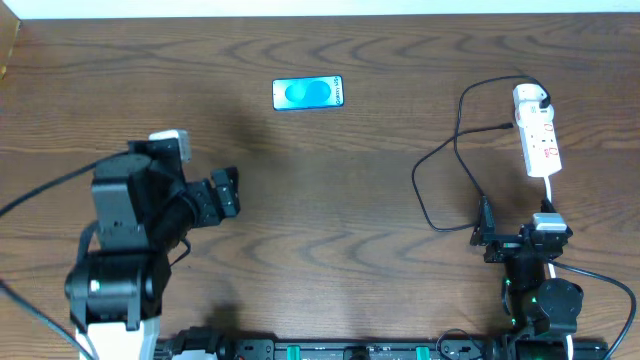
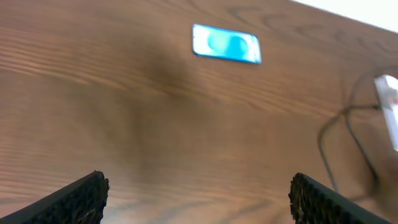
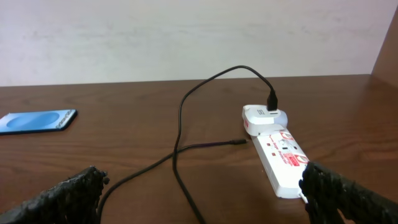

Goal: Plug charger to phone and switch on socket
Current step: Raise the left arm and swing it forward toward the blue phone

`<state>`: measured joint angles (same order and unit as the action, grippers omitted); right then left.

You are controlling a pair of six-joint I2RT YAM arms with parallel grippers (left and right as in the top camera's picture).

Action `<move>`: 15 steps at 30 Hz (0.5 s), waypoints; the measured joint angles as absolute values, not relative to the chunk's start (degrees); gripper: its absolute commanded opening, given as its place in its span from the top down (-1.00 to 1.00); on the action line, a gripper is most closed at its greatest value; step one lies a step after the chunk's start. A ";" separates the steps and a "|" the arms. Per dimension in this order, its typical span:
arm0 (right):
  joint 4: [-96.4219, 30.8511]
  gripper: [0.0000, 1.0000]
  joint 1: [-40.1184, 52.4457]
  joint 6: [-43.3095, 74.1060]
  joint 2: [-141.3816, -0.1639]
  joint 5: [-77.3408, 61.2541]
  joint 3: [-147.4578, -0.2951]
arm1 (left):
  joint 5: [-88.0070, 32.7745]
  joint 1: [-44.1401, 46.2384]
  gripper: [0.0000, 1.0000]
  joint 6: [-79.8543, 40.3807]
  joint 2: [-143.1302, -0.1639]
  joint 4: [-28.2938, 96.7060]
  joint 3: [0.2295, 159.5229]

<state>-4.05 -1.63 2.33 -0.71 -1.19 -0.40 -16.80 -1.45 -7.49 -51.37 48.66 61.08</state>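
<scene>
Lying face-up, the phone point(image 1: 308, 94) bears unreadably small text, as does the power strip point(image 1: 540, 143). Left gripper point(image 1: 229, 193) and right gripper point(image 1: 487, 232) gape wide, empty.

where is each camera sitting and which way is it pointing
Overhead: fixed above the table, looking straight down; left arm and right arm show along the near edge.
Left wrist: on the left arm, angled down across the table toward the phone; the open left gripper frames the bottom.
Right wrist: low over the table, facing the far wall past socket and charger; the open right gripper fills the bottom corners.
Shared: phone, charger and socket appear in both wrist views.
</scene>
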 measured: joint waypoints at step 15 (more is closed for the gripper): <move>-4.03 -0.99 -1.63 2.35 -0.71 -1.19 -0.40 | -28.27 -1.45 -0.86 -8.49 -53.76 50.06 62.00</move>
<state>-4.03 -1.63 2.35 -0.71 -1.19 -0.40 -28.27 -1.45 -8.49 -53.76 50.06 62.00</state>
